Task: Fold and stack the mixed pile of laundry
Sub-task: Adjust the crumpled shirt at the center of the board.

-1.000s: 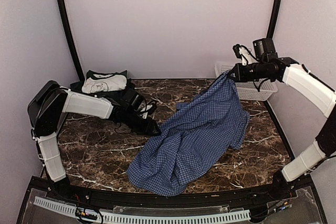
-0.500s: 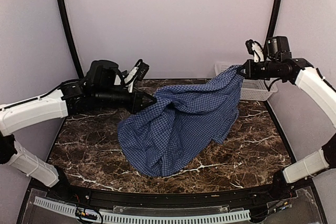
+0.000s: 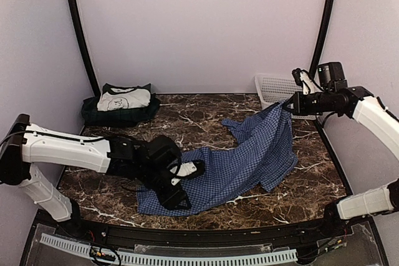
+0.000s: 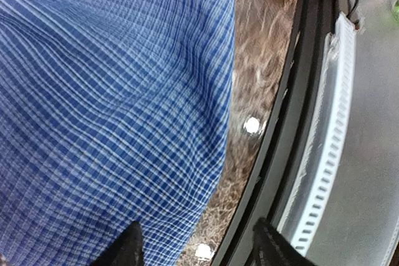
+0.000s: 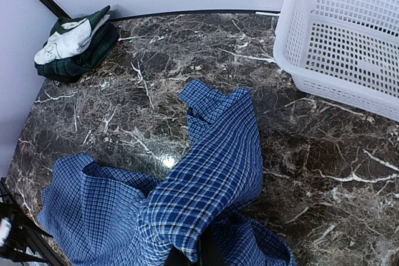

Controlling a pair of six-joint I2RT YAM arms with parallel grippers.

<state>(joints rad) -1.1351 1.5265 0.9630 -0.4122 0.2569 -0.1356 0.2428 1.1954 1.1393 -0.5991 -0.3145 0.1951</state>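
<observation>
Right pincer is clamped on a shirt corner, holding it raised at the table's 2 o'clock. From there the cloth trails toward 7 o'clock. There the left pincer hovers over it, jaws apart.

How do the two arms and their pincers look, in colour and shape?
The left arm and the right arm have smooth, rounded white shells on the long links, with black joints and wrists. A black camera block sits on the right wrist. The left pincer has two dark tapering fingers; the right pincer is black too.
</observation>
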